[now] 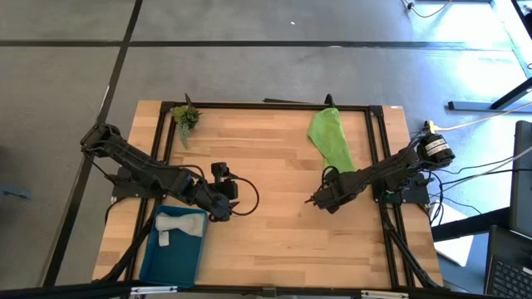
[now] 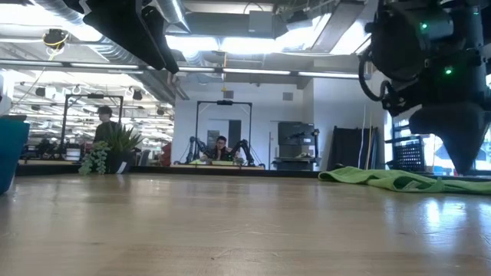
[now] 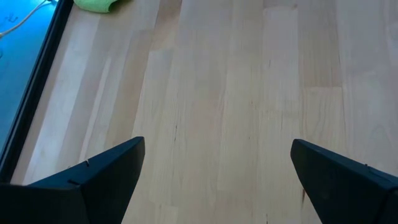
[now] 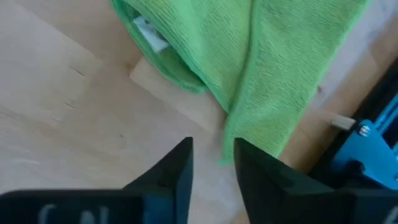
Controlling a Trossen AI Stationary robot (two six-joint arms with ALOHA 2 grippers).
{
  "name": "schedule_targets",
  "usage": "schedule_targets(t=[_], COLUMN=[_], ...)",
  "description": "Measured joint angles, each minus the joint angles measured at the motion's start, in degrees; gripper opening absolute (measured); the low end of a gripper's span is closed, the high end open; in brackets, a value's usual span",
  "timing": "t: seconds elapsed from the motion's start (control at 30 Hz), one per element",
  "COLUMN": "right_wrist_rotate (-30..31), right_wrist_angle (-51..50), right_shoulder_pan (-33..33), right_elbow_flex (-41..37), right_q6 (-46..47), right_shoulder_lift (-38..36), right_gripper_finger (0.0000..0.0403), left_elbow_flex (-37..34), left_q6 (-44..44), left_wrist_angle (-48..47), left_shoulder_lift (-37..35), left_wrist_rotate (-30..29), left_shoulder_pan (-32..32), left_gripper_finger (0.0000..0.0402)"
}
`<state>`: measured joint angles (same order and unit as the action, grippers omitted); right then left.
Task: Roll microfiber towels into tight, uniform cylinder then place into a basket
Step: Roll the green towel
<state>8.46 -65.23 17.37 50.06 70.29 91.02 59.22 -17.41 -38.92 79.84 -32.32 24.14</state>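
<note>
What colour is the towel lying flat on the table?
Bright lime green. The towel shows best in the right wrist view.

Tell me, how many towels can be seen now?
2. The green towel lies unrolled at the table's far right; the grey towel sits in the teal basket at the near left.

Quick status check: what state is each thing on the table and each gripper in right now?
Green towel: unrolled, lying loose on the table near the right rear corner.
Grey towel: inside the basket.
Basket: at the front left corner, holding the grey towel.
Left gripper: open wide, empty, over bare wood.
Right gripper: narrow gap, holding nothing, at the green towel's edge.
</note>
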Motion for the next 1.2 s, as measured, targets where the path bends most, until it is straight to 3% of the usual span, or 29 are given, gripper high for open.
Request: schedule_targets(t=[0.2, 0.9, 1.03, 1.2], right_wrist_rotate=[-0.17, -3.38, -3.64, -3.73], right_wrist_angle=[-0.51, 5.10, 5.87, 6.84], right_shoulder_pan=[0.02, 0.00, 0.04, 0.09], right_elbow_flex=[-1.93, -9.34, -10.02, -9.60], right_q6=[4.47, 6.85, 7.29, 6.63], right_shoulder_lift=[-0.04, -0.21, -0.25, -0.15], right_gripper_finger=[0.0142, 0.0141, 0.0120, 0.0047], left_elbow_flex=[0.00, 0.00, 0.00, 0.00], left_q6=[0.00, 0.02, 0.02, 0.02], left_wrist_angle=[0.00, -0.02, -0.02, -0.02], left_shoulder_lift=[0.00, 0.01, -0.01, 0.00], left_wrist_rotate=[0.02, 0.07, 0.05, 0.04], left_shoulder_pan=[0.00, 0.00, 0.00, 0.00], left_gripper_finger=[0.0395, 0.0395, 0.0395, 0.0395])
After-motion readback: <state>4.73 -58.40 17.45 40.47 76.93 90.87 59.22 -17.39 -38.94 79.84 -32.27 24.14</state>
